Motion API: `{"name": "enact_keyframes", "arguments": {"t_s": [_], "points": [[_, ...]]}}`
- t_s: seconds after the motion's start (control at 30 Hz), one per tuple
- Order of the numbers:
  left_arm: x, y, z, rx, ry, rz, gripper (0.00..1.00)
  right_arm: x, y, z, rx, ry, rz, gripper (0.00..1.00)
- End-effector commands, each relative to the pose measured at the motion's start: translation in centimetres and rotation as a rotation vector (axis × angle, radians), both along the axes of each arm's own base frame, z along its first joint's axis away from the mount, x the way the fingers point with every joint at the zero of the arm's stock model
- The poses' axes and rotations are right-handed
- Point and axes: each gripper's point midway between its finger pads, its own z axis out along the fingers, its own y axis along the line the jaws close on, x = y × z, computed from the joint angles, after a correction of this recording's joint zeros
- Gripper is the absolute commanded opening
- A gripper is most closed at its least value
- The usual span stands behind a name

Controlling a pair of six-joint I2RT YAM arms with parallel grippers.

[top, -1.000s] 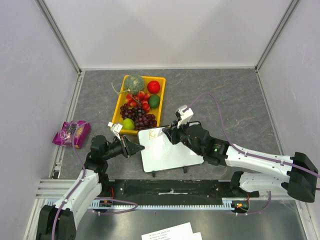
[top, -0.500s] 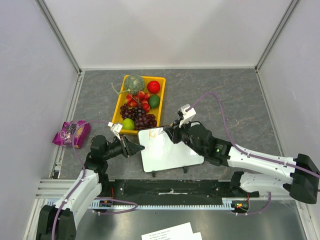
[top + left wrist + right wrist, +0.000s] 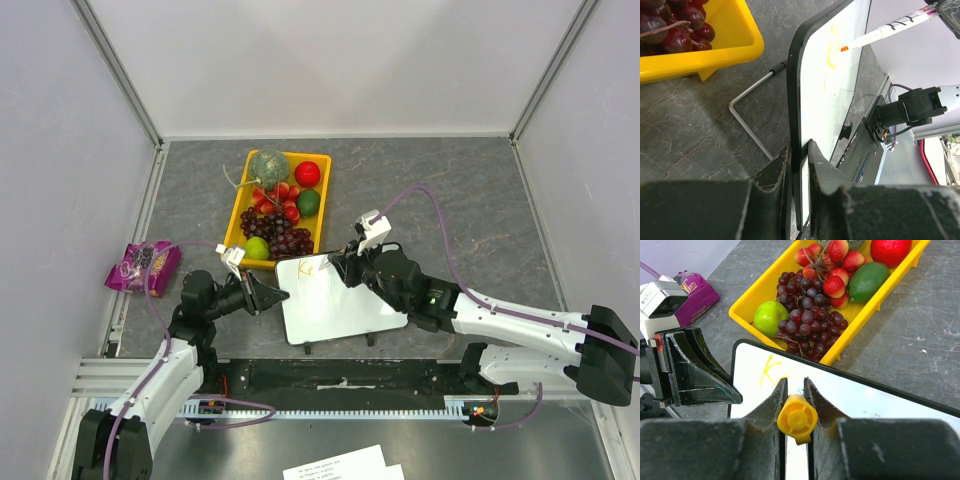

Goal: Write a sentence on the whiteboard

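Both grippers are pinching objects. The left gripper clamps the left edge of the whiteboard. The board is propped on a wire stand on the grey table, just in front of the yellow fruit tray. The right gripper pinches an orange-capped marker, whose tip sits at the board's upper-left area. The sentence consists of an orange "K" and a faint stroke beside it.
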Motion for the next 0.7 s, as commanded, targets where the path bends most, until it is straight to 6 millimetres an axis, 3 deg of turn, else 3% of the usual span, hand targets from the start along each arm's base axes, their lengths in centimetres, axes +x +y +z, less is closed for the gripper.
{"name": "enact_keyframes", "arguments": {"t_s": [0.0, 0.37, 0.67], "points": [[0.5, 0.0, 0.6, 0.014, -0.069, -0.001, 0.02, 0.8, -1.2, -0.7, -0.026, -0.001, -0.069, 0.0], [0.5, 0.1, 0.6, 0.016, -0.071, 0.002, 0.02, 1.6, -2.7, -0.1, -0.023, -0.012, -0.133, 0.0], [0.5, 0.1, 0.6, 0.016, -0.071, 0.001, 0.02, 2.1, -1.8, 1.1, 0.001, -0.024, -0.124, 0.0]]}}
